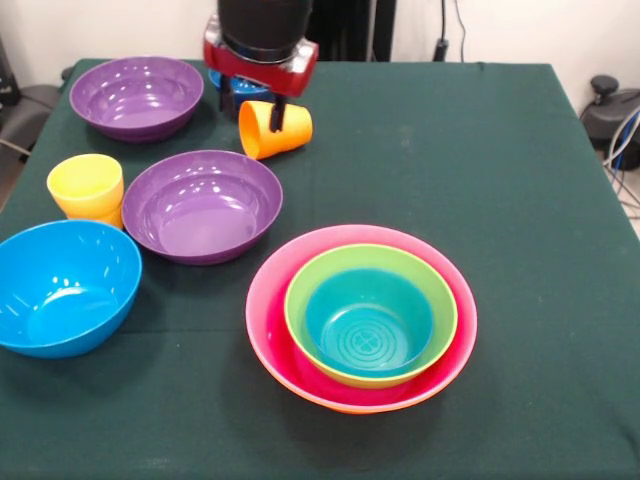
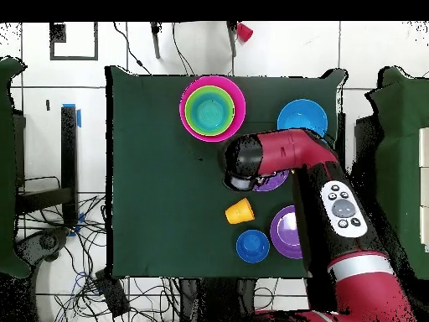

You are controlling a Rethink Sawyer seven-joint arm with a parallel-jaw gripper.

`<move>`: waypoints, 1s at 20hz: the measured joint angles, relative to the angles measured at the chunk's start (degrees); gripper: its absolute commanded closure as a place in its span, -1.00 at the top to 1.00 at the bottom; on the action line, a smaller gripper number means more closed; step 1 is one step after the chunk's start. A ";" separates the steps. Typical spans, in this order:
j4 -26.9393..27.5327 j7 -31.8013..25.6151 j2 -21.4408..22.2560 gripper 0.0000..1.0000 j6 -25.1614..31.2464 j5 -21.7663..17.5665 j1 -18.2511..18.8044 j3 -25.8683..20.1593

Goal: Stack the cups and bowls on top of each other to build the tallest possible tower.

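Observation:
My gripper (image 1: pixel 278 116) hangs at the table's far side, open above the table near an orange cup (image 1: pixel 274 129), which tilts on its side with its mouth to the left; the cup also shows in the overhead view (image 2: pixel 240 211). A yellow cup (image 1: pixel 86 185) stands at the left, with an orange edge showing beneath it. The tower (image 1: pixel 360 318) is a pink bowl over an orange one, with a green bowl (image 1: pixel 440 300) and a teal bowl (image 1: pixel 368 325) nested inside. Two purple bowls (image 1: pixel 137 95) (image 1: pixel 202 205) and a light blue bowl (image 1: pixel 62 285) stand apart on the left. A small dark blue bowl (image 2: pixel 252 246) sits behind the gripper.
The green cloth-covered table (image 1: pixel 520 180) has bare room on its right half in the front view. The red arm (image 2: pixel 293 155) covers part of one purple bowl and the yellow cup in the overhead view. Cables lie on the floor around the table.

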State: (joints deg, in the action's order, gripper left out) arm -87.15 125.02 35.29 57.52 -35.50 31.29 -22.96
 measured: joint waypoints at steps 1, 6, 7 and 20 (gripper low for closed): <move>0.09 0.00 0.06 1.00 0.00 0.04 -0.30 -0.12; 1.13 0.00 -0.28 1.00 0.00 0.08 -1.80 -1.37; 1.22 0.00 -0.34 1.00 0.00 0.08 -1.85 -1.52; 8.75 -4.11 -6.85 1.00 0.04 0.04 -0.95 -7.96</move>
State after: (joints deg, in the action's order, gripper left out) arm -78.41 120.91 28.44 57.56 -35.46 30.34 -30.92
